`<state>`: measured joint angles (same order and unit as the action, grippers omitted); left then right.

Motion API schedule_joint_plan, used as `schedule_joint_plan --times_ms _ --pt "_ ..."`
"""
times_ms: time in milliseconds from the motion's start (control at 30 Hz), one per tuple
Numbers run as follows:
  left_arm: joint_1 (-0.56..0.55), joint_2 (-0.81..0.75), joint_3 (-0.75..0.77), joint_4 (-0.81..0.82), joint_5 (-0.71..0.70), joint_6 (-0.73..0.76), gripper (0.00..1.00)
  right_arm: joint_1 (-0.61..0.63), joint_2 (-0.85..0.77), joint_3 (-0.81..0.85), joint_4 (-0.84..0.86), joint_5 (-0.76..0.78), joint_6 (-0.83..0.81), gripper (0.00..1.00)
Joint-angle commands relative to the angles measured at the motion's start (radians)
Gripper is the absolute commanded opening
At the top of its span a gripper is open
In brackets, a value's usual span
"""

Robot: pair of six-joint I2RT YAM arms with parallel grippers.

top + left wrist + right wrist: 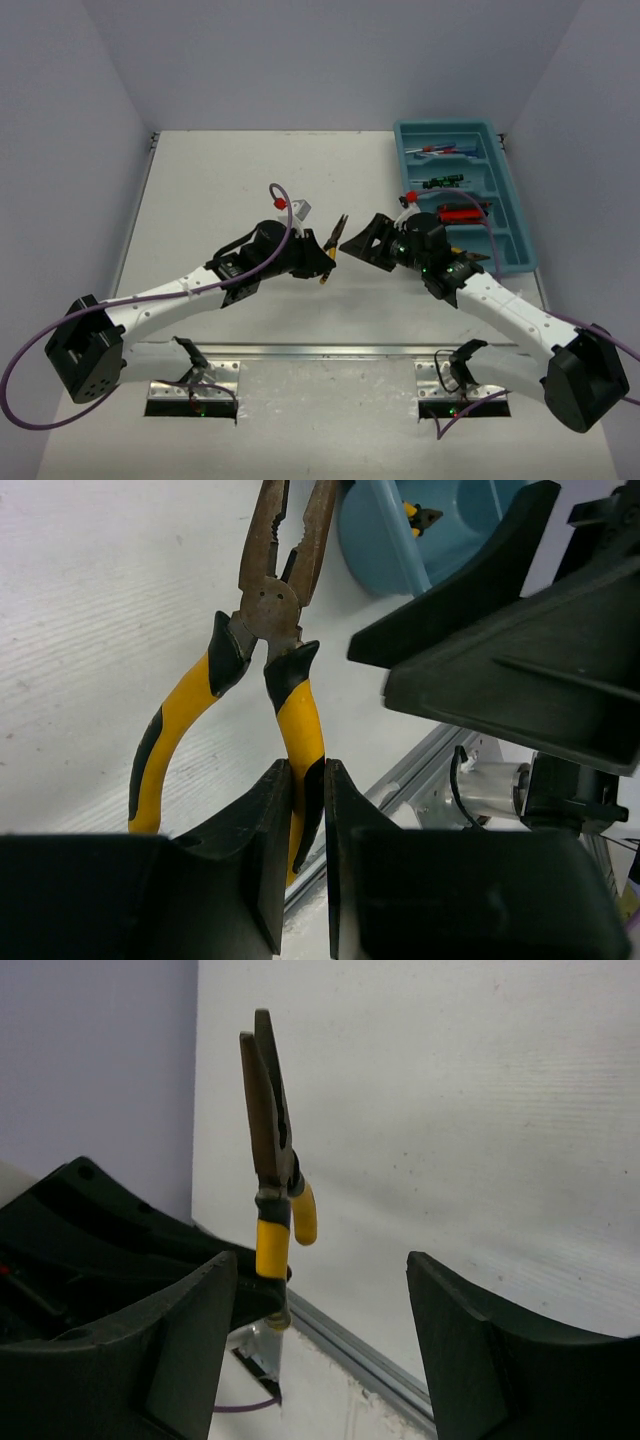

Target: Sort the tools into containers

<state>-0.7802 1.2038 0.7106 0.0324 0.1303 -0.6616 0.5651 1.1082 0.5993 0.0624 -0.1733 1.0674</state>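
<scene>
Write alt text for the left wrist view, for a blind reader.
The left claw is shut on one yellow-and-black handle of long-nose pliers, nose pointing away over the white table. The right claw looms black at right, with a corner of the teal tray behind it.

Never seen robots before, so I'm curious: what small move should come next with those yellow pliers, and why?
Probably the right gripper should close on the yellow-handled pliers, at their metal nose. The left gripper clamps one handle, the pliers show between the right's open jaws, and the teal tray lies on the right arm's side.
</scene>
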Motion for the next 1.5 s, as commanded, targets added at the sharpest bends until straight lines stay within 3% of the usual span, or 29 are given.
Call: schedule_joint_plan --times_ms 0,133,267,333,467,500,600,633,700,833,1000,1100,1233,1367,1467 --pt "-0.026 0.011 0.057 0.128 0.02 0.014 0.0 0.031 0.055 0.082 0.022 0.137 0.01 0.67" --pt "-0.036 0.025 0.066 0.138 0.03 0.014 0.0 0.053 0.099 0.111 0.036 0.161 0.008 0.66" --pt "-0.047 0.023 0.069 0.147 0.04 0.013 0.0 0.058 0.134 0.125 0.046 0.17 0.011 0.55" --pt "-0.056 0.022 0.072 0.152 0.04 0.016 0.0 0.058 0.156 0.126 0.063 0.17 0.017 0.46" --pt "-0.06 0.014 0.07 0.149 0.01 0.016 0.0 0.067 0.177 0.124 0.088 0.143 0.037 0.15" --pt "-0.061 0.011 0.072 0.144 -0.007 0.018 0.04 0.068 0.175 0.12 0.089 0.142 0.044 0.05" --pt "-0.062 0.005 0.083 0.103 -0.043 0.032 0.69 0.066 0.15 0.111 0.05 0.181 0.053 0.0" --pt "-0.062 0.003 0.094 0.07 -0.074 0.035 0.84 0.063 0.136 0.111 0.03 0.195 0.054 0.0" --pt "-0.062 -0.012 0.113 0.009 -0.118 0.042 0.98 0.024 0.109 0.106 0.01 0.202 0.066 0.0" --pt "-0.062 -0.074 0.169 -0.184 -0.278 0.064 1.0 -0.137 0.042 0.115 -0.09 0.177 0.081 0.0" --pt "-0.06 -0.174 0.236 -0.497 -0.542 0.072 1.0 -0.428 -0.069 0.121 -0.241 0.091 0.078 0.0" --pt "-0.06 -0.242 0.259 -0.621 -0.605 0.075 1.0 -0.668 -0.095 0.148 -0.338 0.021 0.065 0.0" --pt "-0.06 -0.265 0.286 -0.774 -0.658 0.076 1.0 -0.894 -0.049 0.2 -0.447 -0.057 0.054 0.0" --pt "-0.061 -0.29 0.268 -0.818 -0.707 0.09 1.0 -1.018 -0.007 0.223 -0.491 -0.073 0.054 0.0" --pt "-0.06 -0.302 0.235 -0.811 -0.737 0.113 1.0 -1.035 0.049 0.26 -0.514 -0.038 0.038 0.0"
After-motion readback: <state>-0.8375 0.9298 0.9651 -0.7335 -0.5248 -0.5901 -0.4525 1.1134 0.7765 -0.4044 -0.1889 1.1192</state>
